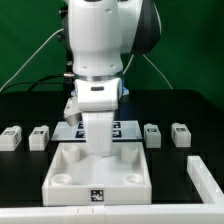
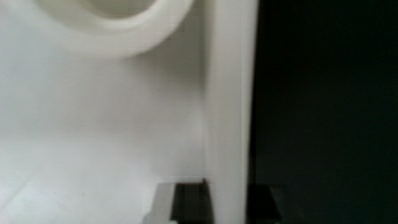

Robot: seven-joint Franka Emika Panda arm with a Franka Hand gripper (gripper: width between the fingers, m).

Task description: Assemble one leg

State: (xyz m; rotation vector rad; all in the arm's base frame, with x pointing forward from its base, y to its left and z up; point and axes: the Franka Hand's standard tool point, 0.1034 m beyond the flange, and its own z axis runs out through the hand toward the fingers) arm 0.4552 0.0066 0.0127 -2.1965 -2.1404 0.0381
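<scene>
Arm is reaching straight down into the white tray piece (image 1: 60, 168). The claw (image 1: 98, 148) is sitting low inside it, near the back wall. From these two cameras I cannot tell how far the claw is spread or pressed together.

All four legs are lying on the worktop (image 1: 25, 112), apart from the claw:
- Exterior view's left of the tray: far-left leg (image 1: 10, 138) and inner-left leg (image 1: 38, 136).
- Exterior view's right of the tray: inner-right leg (image 1: 152, 134) and far-right leg (image 1: 180, 133).

Wrist view is showing a round socket (image 2: 125, 20) close up.
</scene>
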